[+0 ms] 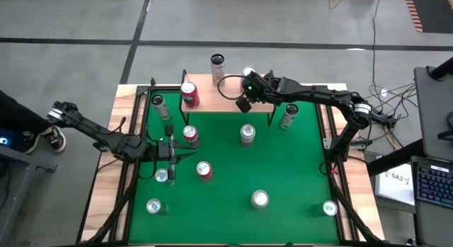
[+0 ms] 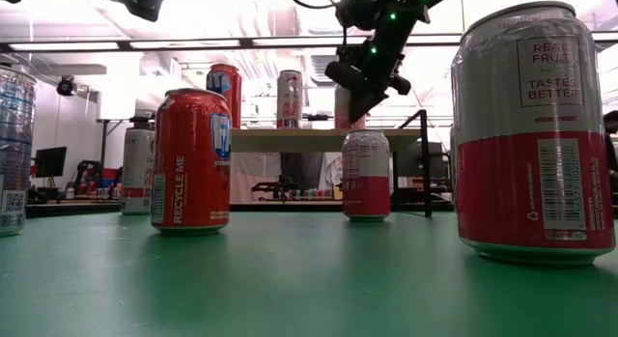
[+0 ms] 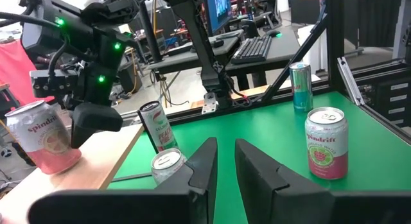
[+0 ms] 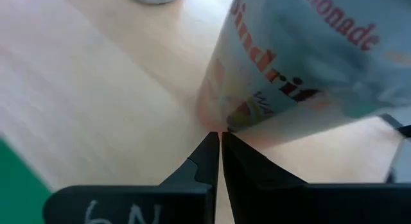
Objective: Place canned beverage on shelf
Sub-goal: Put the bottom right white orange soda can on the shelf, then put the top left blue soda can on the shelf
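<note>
High view has the right gripper (image 1: 249, 84) over the shelf (image 1: 212, 88) at the table's far edge, fingers pinched together on nothing, a pink Spindrift can (image 4: 308, 51) standing on the wood just beyond them. Left gripper (image 1: 172, 149) waits mid-table, nearly closed, empty.

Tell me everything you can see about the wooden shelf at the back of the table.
The shelf is a small raised platform with a light bare-wood top on thin black legs, standing at the far edge of the green table. A red can and a white can stand upright on it; a pale Spindrift can stands on it too, upright. The right gripper hangs just above the top, shut, beside that can. More cans stand on the table below and in front.
</note>
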Controlling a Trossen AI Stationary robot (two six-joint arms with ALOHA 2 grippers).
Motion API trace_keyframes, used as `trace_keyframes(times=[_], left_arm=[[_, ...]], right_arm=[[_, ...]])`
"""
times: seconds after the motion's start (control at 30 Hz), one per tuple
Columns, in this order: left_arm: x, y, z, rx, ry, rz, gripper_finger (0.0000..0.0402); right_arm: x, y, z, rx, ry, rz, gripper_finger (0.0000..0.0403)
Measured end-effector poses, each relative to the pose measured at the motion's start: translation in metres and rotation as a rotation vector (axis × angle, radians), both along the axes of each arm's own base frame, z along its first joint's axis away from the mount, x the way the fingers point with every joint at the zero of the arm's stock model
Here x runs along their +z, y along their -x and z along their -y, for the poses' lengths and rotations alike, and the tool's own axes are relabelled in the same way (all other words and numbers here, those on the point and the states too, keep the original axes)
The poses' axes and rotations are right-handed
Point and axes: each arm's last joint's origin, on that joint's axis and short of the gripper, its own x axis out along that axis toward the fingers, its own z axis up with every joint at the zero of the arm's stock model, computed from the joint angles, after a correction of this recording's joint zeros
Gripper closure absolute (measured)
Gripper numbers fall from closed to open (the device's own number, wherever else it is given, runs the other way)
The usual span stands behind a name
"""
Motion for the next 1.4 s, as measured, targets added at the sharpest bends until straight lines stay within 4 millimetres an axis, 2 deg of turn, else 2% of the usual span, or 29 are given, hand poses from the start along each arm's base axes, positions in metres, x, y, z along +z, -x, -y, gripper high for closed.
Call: trace_keyframes(times=[0.2, 0.3, 0.5, 0.73, 1.07, 1.4], left_arm=[[0.0, 0.0, 0.0, 0.0, 0.0, 0.0, 0.0364], [0.0, 0.0, 0.0, 0.0, 0.001, 0.0, 0.0364], [0.0, 0.0, 0.0, 0.0, 0.006, 0.0, 0.0364], [0.0, 0.0, 0.0, 0.001, 0.015, 0.001, 0.0364], [0.0, 0.0, 0.0, 0.001, 0.023, 0.002, 0.0364], [0.0, 0.0, 0.0, 0.001, 0.027, 0.002, 0.0364]], right_arm=[[0.0, 0.001, 0.0, -0.007, 0.009, -0.011, 0.039], [-0.001, -0.001, -0.006, 0.002, -0.007, -0.012, 0.039], [0.005, -0.008, -0.031, 0.071, -0.06, 0.036, 0.039], [0.023, -0.017, -0.066, 0.154, -0.047, 0.108, 0.039], [0.033, -0.032, -0.114, 0.284, -0.035, 0.221, 0.039], [0.036, -0.037, -0.136, 0.341, -0.037, 0.266, 0.039]])
